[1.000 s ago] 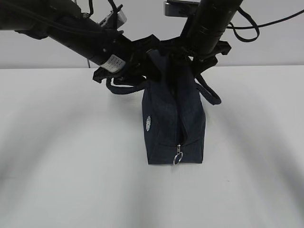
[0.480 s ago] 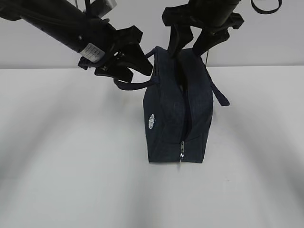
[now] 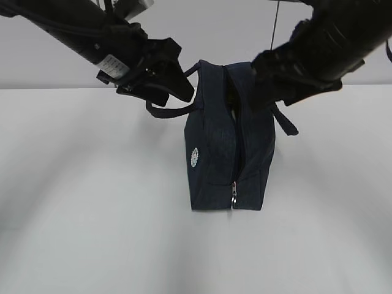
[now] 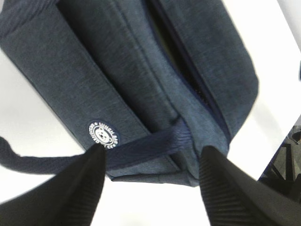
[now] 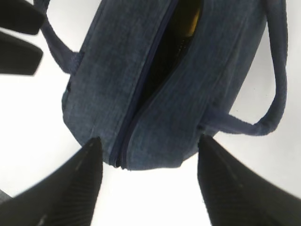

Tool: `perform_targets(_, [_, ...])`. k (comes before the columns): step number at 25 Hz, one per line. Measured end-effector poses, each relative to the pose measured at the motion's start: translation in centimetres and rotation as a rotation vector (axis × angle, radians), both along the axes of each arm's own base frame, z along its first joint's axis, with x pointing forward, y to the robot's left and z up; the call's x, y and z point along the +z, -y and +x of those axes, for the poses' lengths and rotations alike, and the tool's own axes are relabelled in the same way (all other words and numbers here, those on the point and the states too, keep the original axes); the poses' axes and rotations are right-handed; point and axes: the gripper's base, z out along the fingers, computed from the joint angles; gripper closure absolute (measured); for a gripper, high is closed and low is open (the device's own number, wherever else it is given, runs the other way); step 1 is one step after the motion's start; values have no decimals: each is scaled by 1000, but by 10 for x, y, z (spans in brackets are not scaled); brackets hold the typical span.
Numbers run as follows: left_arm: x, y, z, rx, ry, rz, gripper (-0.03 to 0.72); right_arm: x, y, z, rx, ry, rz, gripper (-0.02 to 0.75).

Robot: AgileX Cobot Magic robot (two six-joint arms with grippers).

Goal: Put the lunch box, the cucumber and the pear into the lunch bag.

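Observation:
The dark navy lunch bag [image 3: 223,153] stands upright on the white table, its round logo [image 3: 194,157] facing left and its zipper pull [image 3: 233,196] low on the near end. My left gripper [image 3: 182,70] is open beside the bag's upper left, next to the left handle [image 3: 168,111]. In the left wrist view the open gripper [image 4: 150,155] frames the bag [image 4: 141,70] without holding it. My right gripper [image 3: 257,82] is open at the bag's upper right. In the right wrist view this gripper [image 5: 148,143] is empty above the bag [image 5: 117,70]. A bit of yellow [image 5: 190,19] shows inside the dark top gap. The lunch box and cucumber are hidden.
The white table [image 3: 92,214] lies around the bag, with a pale wall behind. The right handle [image 3: 285,122] hangs down the bag's right side. The left gripper's fingers [image 5: 19,42] show at the upper left of the right wrist view.
A second ago both grippers were down at the bag's top and handles. Both have let go and drawn back, the right arm swinging out to the right. The bag now stands free.

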Motion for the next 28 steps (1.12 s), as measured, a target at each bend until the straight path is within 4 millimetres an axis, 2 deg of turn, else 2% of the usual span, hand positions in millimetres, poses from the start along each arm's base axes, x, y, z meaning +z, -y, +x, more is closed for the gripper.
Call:
perform_targets(1, [5,-1,-3,-4,15,-4,249,0,0,0,0,0,0,268])
perform_targets(2, [9,-2,-5,-11,30,-5,249,-11,7,-19,4,37,17,268])
perform_targets(5, [18,-7,-16,-26,68,-10,249,-27,15,-42,7,91,39,268])
perform_targets(9, [10,-14,-34,-43,96,-1,249,-53,21,-62,56,119,33,268])
perform_targets(14, [-1,-26,-60,-49,117,14,251,-81,17,-78,214,137,54,268])
perform_targets(18, [-7,-32,-74,-50,103,25,257,-98,11,-81,391,194,36,268])
perform_targets(20, [-8,-33,-76,-53,102,27,257,-109,9,-77,423,176,21,268])
perform_targets(28, [-7,-34,-78,-54,106,26,262,-144,1,-64,298,23,120,268])
